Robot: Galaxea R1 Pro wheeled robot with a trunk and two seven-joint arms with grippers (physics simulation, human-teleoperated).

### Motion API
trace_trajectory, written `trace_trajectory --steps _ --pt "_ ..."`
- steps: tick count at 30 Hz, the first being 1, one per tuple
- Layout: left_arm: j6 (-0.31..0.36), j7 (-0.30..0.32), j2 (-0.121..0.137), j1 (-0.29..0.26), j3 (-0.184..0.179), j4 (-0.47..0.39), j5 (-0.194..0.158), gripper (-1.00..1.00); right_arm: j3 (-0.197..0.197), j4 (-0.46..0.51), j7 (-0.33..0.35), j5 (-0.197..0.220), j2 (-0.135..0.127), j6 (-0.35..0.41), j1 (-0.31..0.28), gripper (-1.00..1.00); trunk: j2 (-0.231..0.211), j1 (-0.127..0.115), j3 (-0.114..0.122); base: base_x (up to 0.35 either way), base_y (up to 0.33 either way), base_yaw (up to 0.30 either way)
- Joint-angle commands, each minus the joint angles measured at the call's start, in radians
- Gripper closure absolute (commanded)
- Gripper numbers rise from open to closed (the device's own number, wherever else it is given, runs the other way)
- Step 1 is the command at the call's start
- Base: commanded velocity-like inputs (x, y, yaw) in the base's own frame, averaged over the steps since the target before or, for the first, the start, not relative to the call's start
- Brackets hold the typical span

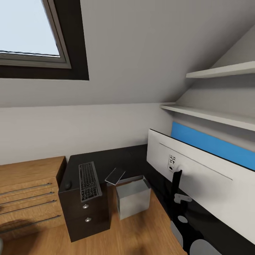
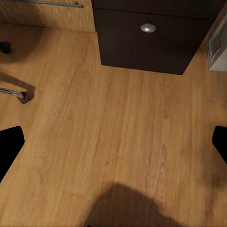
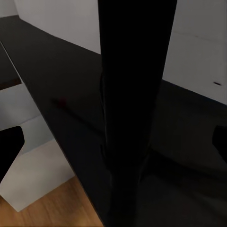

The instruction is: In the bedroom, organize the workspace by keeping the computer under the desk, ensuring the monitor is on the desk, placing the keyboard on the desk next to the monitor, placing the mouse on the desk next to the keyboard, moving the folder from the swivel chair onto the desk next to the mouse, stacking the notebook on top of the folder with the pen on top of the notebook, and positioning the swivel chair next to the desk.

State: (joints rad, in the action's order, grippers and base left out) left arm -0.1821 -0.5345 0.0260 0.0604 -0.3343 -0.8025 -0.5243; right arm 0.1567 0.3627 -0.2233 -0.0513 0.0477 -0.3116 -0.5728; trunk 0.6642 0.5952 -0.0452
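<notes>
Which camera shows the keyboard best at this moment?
The head view: the keyboard lies whole on the black desk above the drawer unit. The left wrist view gives floor and a drawer front; the right wrist view gives desk surface and a dark post.

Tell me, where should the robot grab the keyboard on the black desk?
Probably by its long edges, coming from above. The keyboard is slim and lies flat on the desk over the drawer unit, so only its thin sides offer a hold. Its near short end reaches the desk edge, so sliding it a little past that edge first could make room for a tool finger underneath.
</notes>
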Motion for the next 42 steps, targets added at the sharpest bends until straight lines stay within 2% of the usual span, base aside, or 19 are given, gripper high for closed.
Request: trace_trajectory --steps 1,30,42 --pt "-0.007 -0.006 0.002 -0.001 -0.006 -0.001 -0.011 -1.00 0.004 -0.001 -0.002 -0.005 0.001 -0.003 -0.001 -1.00 0.009 0.004 -0.005 0.000 0.000 0.000" --pt "-0.007 -0.006 0.002 -0.001 -0.006 -0.001 -0.011 -1.00 0.004 -0.001 -0.002 -0.004 0.000 -0.005 0.000 -1.00 0.212 0.115 -0.096 0.000 0.000 0.000" --pt "-0.007 -0.006 0.003 -0.001 -0.006 -0.001 -0.008 -1.00 0.004 -0.001 -0.002 -0.005 0.001 -0.006 0.000 -1.00 0.212 0.115 -0.092 0.000 0.000 -0.102"
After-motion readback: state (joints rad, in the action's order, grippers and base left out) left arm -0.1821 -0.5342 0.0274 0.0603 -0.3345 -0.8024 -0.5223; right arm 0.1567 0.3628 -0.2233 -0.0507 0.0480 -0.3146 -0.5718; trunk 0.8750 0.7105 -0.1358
